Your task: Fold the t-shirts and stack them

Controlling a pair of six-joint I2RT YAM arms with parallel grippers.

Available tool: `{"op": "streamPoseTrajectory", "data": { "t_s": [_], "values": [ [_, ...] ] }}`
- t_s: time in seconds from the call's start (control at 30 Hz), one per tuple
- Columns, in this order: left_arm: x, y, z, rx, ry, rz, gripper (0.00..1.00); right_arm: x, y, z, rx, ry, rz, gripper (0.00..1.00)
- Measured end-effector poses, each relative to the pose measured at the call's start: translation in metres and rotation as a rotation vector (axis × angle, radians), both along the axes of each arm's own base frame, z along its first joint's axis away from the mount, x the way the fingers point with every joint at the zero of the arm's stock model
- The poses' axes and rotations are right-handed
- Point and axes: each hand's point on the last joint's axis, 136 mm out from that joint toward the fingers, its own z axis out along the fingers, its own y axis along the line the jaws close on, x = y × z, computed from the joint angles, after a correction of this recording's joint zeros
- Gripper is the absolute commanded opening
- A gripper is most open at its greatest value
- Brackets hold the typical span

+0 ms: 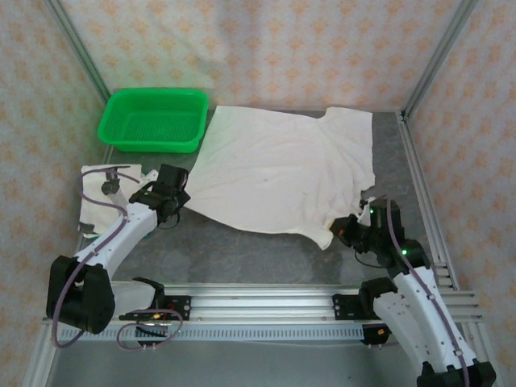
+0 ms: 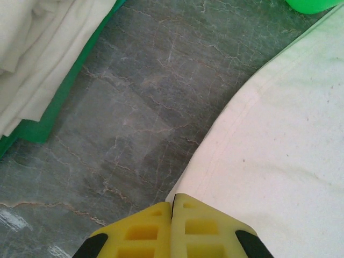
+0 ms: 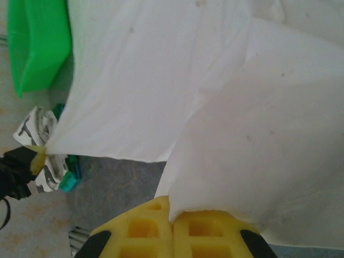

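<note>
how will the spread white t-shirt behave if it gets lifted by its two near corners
Likely floppy: the t-shirt lies wrinkled, and its edge curls over where the right gripper pinches it. Probably light: it looks like thin cloth, drawn to a point at the left gripper. Lifted, its middle would likely droop.

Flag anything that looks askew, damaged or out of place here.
The spread t-shirt lies skewed across the table, its far-left corner close beside the green basket; faint dark specks dot the fabric. Nothing looks spilled or torn.
</note>
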Motion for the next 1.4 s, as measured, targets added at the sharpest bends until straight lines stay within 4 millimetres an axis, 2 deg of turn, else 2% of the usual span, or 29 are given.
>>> {"op": "streamPoseTrajectory", "data": {
  "t_s": [0.07, 0.1, 0.17, 0.2, 0.27, 0.3, 0.4, 0.5, 0.6, 0.7, 0.77, 0.87, 1.0, 1.1, 1.23, 1.33, 1.4],
  "values": [
    [-0.001, 0.001, -0.001, 0.003, 0.002, 0.003, 0.16, -0.008, 0.004, -0.013, 0.008, 0.054, 0.018, 0.55],
    [-0.001, 0.002, -0.001, 0.009, 0.006, 0.002, 0.3, -0.011, 0.005, -0.017, 0.004, 0.074, 0.027, 0.64],
    [-0.003, 0.004, -0.002, 0.022, 0.011, 0.005, 0.66, -0.012, 0.004, -0.018, -0.016, 0.081, 0.03, 0.7],
    [-0.003, 0.004, -0.002, 0.025, 0.012, 0.006, 0.78, -0.011, 0.0, -0.017, -0.036, 0.082, 0.021, 0.71],
    [-0.005, 0.007, 0.0, 0.039, 0.012, 0.007, 0.96, -0.007, -0.01, -0.006, -0.108, 0.061, 0.001, 0.74],
    [-0.005, 0.008, 0.002, 0.049, 0.009, 0.007, 1.0, -0.003, -0.015, 0.001, -0.142, 0.046, -0.01, 0.74],
    [-0.004, 0.012, 0.011, 0.077, -0.005, 0.0, 1.0, 0.014, -0.035, 0.026, -0.264, -0.019, -0.063, 0.75],
    [0.007, 0.006, 0.023, 0.094, -0.029, -0.037, 1.0, 0.032, -0.059, 0.031, -0.376, -0.039, -0.135, 0.7],
    [0.028, -0.018, 0.025, 0.09, -0.03, -0.126, 0.97, 0.05, -0.082, 0.018, -0.441, -0.005, -0.216, 0.61],
    [0.054, -0.051, 0.011, 0.076, 0.007, -0.22, 0.91, 0.072, -0.103, -0.006, -0.461, 0.053, -0.301, 0.5],
    [0.068, -0.072, -0.005, 0.06, 0.035, -0.273, 0.87, 0.083, -0.116, -0.032, -0.46, 0.116, -0.355, 0.45],
    [0.077, -0.091, -0.027, 0.036, 0.073, -0.321, 0.81, 0.086, -0.13, -0.069, -0.442, 0.187, -0.424, 0.42],
    [0.086, -0.102, -0.047, 0.004, 0.104, -0.343, 0.74, 0.091, -0.141, -0.093, -0.426, 0.236, -0.483, 0.33],
    [0.092, -0.108, -0.059, -0.014, 0.119, -0.352, 0.72, 0.103, -0.152, -0.096, -0.406, 0.221, -0.529, 0.18],
    [0.087, -0.108, -0.075, -0.021, 0.147, -0.352, 0.72, 0.111, -0.166, -0.1, -0.383, 0.211, -0.581, 0.0],
    [0.076, -0.105, -0.088, -0.025, 0.172, -0.339, 0.72, 0.111, -0.179, -0.102, -0.359, 0.213, -0.621, 0.0],
    [0.076, -0.104, -0.088, -0.032, 0.147, -0.33, 0.72, 0.111, -0.188, -0.101, -0.346, 0.212, -0.644, 0.0]
  ]
}}
